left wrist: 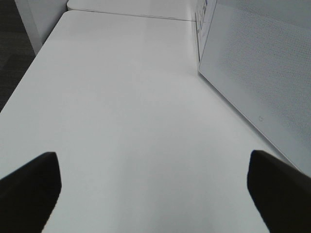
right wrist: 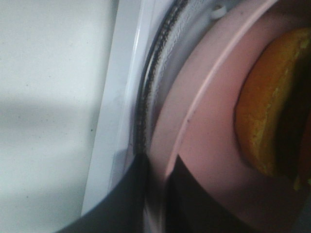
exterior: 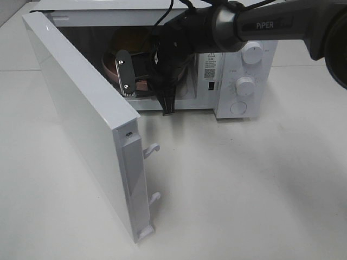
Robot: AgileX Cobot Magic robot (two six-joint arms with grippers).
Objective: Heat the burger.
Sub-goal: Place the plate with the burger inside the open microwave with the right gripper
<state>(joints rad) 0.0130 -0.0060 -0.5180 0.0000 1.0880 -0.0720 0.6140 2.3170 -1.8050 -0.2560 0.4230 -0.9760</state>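
Observation:
The burger sits on a pink plate inside the open microwave. My right gripper reaches into the cavity. Up close, the orange-brown bun lies on the plate, and the plate's rim runs between the dark fingers of my right gripper, which is shut on that rim. My left gripper is open and holds nothing above the white table, out of the high view.
The microwave door swings out wide to the left, its latch hooks toward the front; it also shows as the door beside my left gripper. Two knobs and a round button are on the right-hand panel. The right arm crosses above.

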